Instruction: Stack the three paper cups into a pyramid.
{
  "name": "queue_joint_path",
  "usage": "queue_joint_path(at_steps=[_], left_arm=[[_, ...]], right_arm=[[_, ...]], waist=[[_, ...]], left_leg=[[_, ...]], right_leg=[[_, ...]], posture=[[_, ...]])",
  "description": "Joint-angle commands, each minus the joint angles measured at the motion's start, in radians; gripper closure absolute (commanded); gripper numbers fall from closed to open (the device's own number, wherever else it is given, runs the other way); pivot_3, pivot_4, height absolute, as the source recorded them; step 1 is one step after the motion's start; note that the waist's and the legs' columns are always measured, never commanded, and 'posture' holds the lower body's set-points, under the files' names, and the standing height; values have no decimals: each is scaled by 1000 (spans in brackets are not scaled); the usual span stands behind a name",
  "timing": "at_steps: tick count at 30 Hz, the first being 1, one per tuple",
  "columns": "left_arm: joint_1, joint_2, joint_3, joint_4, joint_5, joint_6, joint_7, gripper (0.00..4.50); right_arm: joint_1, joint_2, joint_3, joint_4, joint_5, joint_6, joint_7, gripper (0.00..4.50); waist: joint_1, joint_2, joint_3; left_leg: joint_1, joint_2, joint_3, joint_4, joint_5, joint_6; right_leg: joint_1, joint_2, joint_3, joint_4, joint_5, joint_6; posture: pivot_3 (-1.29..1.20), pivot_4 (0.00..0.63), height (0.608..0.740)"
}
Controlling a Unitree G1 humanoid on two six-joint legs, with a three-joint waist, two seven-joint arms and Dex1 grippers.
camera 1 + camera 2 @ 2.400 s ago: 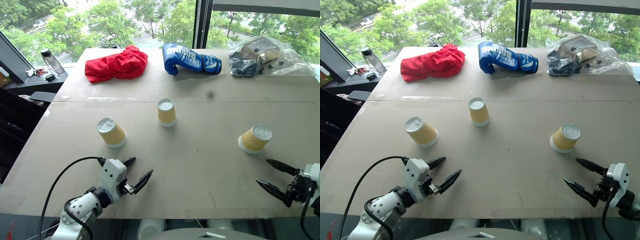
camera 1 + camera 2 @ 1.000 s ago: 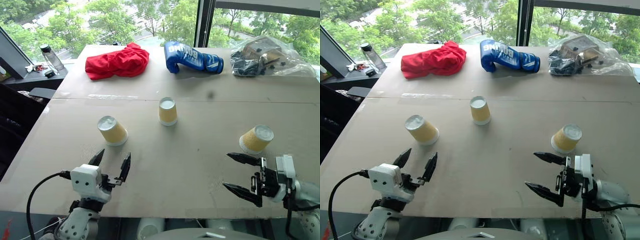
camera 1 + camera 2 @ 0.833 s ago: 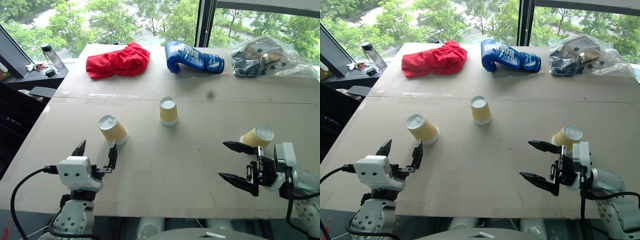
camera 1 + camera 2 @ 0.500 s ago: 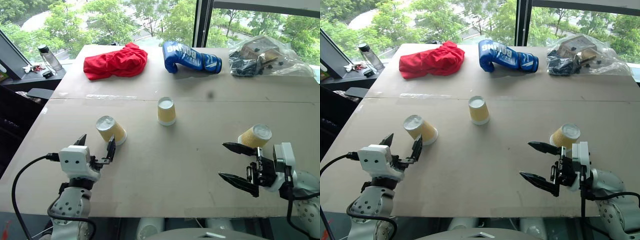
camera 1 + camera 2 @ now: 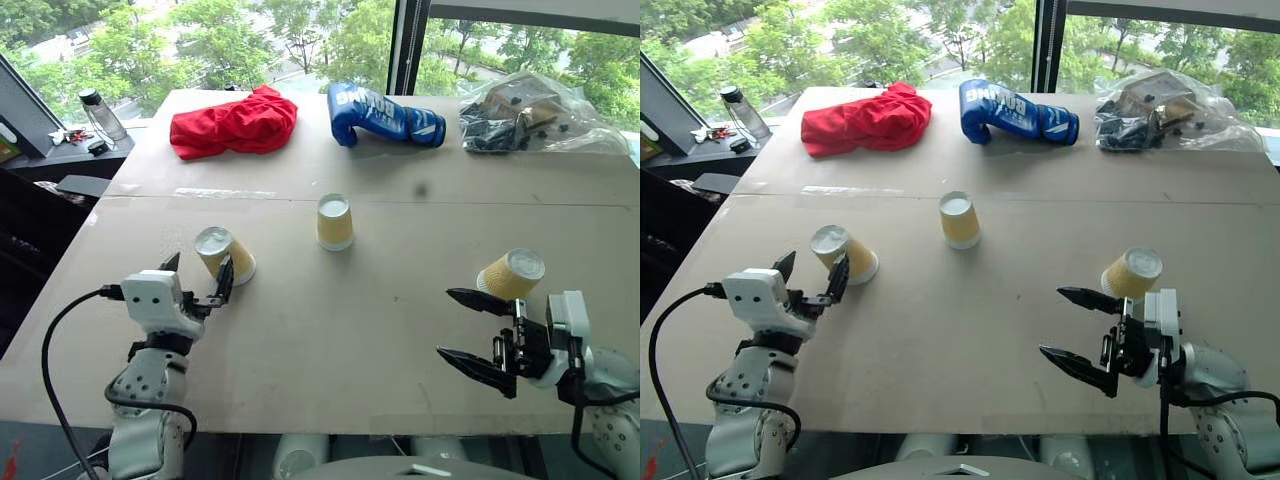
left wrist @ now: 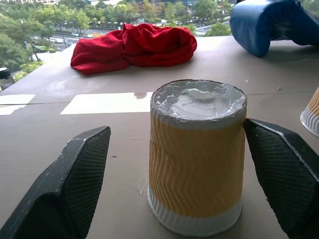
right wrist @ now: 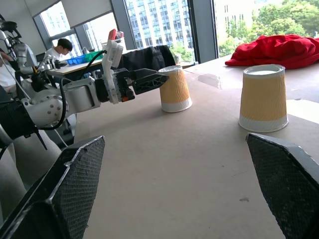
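Your left gripper (image 5: 196, 281) gapes around the left cup (image 5: 224, 254) without gripping it, while your right gripper (image 5: 462, 327) hangs open and empty.

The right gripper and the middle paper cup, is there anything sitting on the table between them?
No. In the left eye view the stretch of table between the right gripper and the middle paper cup is bare.

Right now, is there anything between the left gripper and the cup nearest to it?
Nothing visible: the left gripper is open with the leftmost cup already standing upside down between its fingers, and no other object lies in that gap.
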Motion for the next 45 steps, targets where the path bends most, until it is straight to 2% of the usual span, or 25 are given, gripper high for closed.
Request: queue_joint_path(at_steps=[1,17,32,35,38,45], left_arm=[[-16,19,3,10,-23,-5,-26,106],[-104,28,2,111,-32,-20,-60,106],[-151,48,6,156,-45,-42,-94,106],[-154,48,7,158,-49,-45,-100,934],[-156,49,8,161,-48,-47,-105,2033],[-164,53,8,181,-46,-61,-118,2033]], right_arm=[[2,5,-7,-34,11,-20,3,0],[-23,8,-15,-53,21,-12,-27,0],[-57,43,-8,-33,-41,-61,-81,0],[-56,46,-7,-30,-41,-63,-80,0],[-55,49,-5,-29,-42,-64,-80,0],[-51,56,1,-29,-48,-70,-82,0]], waist=[[-1,0,0],[-1,0,0],[-1,0,0],[-1,0,0],[-1,0,0],[-1,0,0]], left_leg=[[0,0,0,0,0,0],[0,0,0,2,0,0],[0,0,0,2,0,0],[0,0,0,2,0,0],[0,0,0,2,0,0],[0,0,0,2,0,0]], right_leg=[[0,0,0,0,0,0],[0,0,0,2,0,0],[0,0,0,3,0,0],[0,-1,0,3,0,0],[0,-1,0,3,0,0],[0,-1,0,3,0,0]], posture=[[0,150,740],[0,150,740],[0,150,740],[0,150,740],[0,150,740],[0,150,740]])
